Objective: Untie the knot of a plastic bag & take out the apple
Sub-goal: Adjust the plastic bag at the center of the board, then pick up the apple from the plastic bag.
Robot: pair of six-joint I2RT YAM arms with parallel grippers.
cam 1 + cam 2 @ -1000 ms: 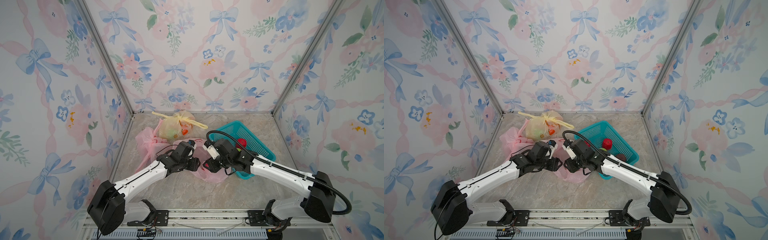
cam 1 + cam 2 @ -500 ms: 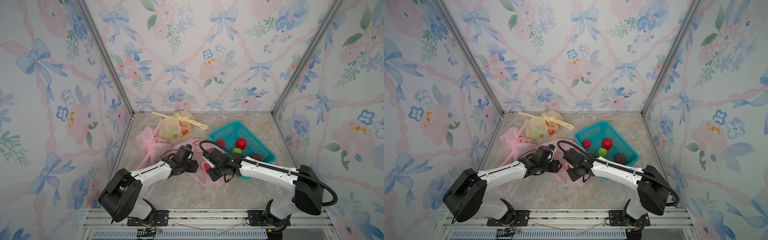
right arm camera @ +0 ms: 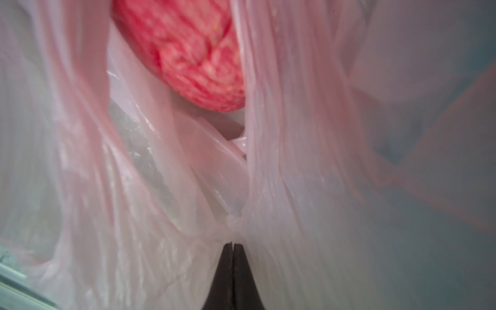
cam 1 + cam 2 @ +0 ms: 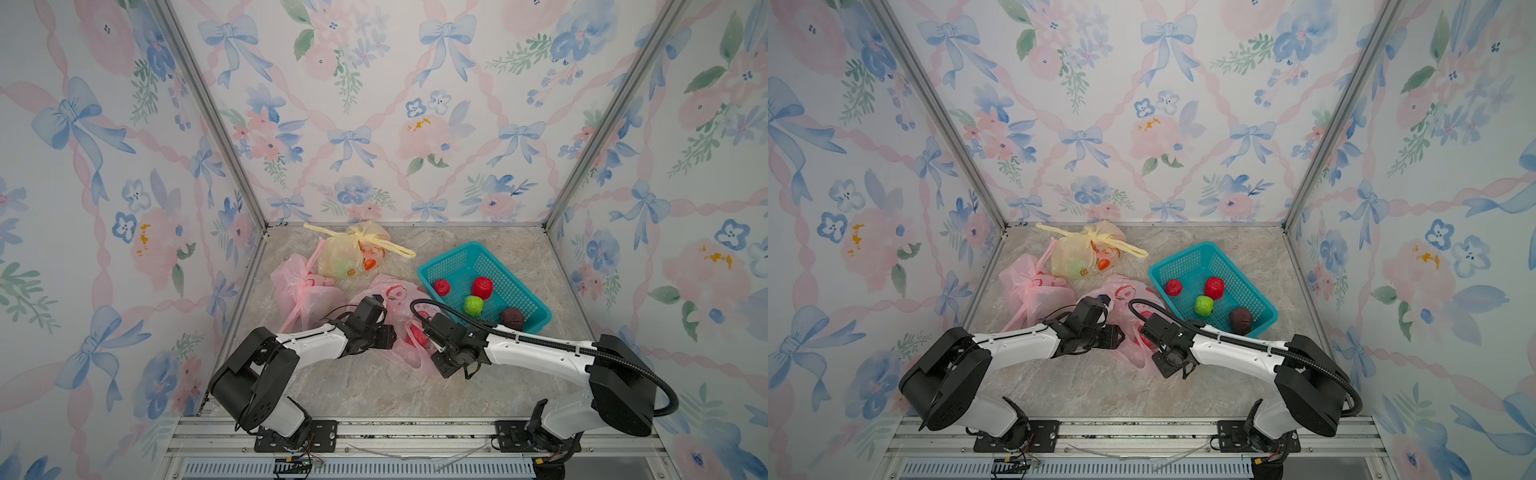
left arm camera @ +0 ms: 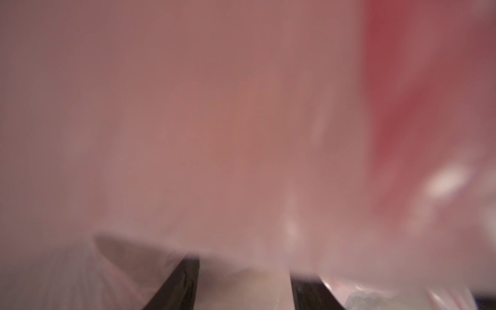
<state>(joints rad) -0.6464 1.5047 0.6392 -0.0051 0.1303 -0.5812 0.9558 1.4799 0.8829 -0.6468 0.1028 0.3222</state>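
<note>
Apple (image 3: 182, 53): inside pink bag (image 4: 395, 305) on bench (image 4: 374, 395).
Right tool (image 3: 234, 245): clamped on bag film.
Left tool (image 5: 244, 268): jaws parted amid film; grip unclear.
Risk: pulling could tear film or slip.

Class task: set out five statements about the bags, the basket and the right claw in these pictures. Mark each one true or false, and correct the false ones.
1. The teal basket holds four fruits. True.
2. The yellow bag lies open. False: its handles are knotted.
3. The right claw is shut on plastic of the middle pink bag. True.
4. The red apple lies bare on the table. False: it sits inside the middle pink bag.
5. Every fruit in the basket is red. False: one green fruit and one dark fruit lie there too.
</note>
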